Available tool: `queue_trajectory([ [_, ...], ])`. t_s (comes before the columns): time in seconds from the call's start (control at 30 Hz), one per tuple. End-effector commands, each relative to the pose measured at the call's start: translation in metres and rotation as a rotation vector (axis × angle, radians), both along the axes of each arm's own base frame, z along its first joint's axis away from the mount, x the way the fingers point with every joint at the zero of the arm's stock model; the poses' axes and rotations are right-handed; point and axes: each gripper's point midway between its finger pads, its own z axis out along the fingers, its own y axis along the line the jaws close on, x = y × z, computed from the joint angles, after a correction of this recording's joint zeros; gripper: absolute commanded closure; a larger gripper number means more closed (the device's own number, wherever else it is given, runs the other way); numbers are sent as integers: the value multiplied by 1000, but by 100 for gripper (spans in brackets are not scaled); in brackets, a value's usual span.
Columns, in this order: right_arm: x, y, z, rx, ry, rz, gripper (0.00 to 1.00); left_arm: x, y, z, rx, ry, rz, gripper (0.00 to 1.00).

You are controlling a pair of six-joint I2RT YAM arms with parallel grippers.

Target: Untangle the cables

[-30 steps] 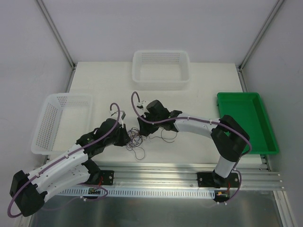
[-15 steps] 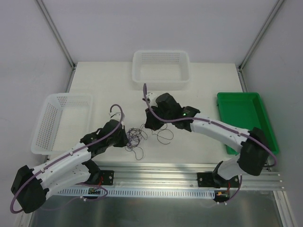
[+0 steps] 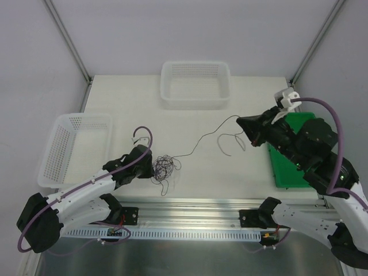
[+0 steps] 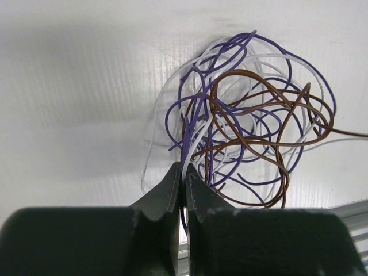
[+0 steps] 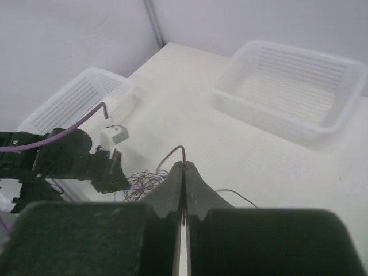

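Top: cables [image 3: 163, 168] bunched on tabletop [image 3: 126, 109] beside left gripper [image 3: 152, 168]; brown strand [image 3: 201, 137] runs to raised right gripper [image 3: 246, 123], apparently to tease it free.
Left wrist: jaws pinch purple strand [image 4: 190, 135], anchoring tangle.
Right wrist: jaws clamp brown strand [image 5: 177, 150].

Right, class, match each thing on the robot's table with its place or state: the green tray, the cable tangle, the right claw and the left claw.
Things
1. green tray
2. cable tangle
3. right claw
4. left claw

Place or state
A. shut on a brown cable, raised over the right side
B. lying near the front edge of the table
C. at the table's right edge
D. shut on a purple cable of the tangle

Pairs: 1-C, 2-B, 3-A, 4-D
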Motion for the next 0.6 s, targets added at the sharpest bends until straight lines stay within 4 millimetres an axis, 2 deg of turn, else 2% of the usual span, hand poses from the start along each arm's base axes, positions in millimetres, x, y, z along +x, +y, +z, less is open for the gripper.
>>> queue_trajectory([
  [0.0,12,-41,-11,-59,9,-204,99,8,10,-2,29,-8,66,100],
  [0.1,8,-49,-14,-41,0,-217,99,10,10,-3,37,1,70,100],
  [0.23,11,-56,-29,-48,25,-269,99,15,11,1,54,-7,70,100],
  [0.3,8,-64,-27,-31,7,-285,99,18,13,2,66,-7,78,100],
  [0.37,8,-65,-33,-58,14,-288,99,19,12,5,64,-10,74,100],
  [0.43,9,-62,-57,-135,84,-282,99,21,6,12,35,-19,58,100],
  [0.47,14,-55,-81,-190,136,-278,99,22,5,15,31,-28,52,100],
  [0.53,19,-44,-114,-225,213,-272,99,23,0,24,17,-51,18,100],
  [0.57,22,-41,-150,-283,267,-279,99,23,-2,28,10,-61,4,100],
])
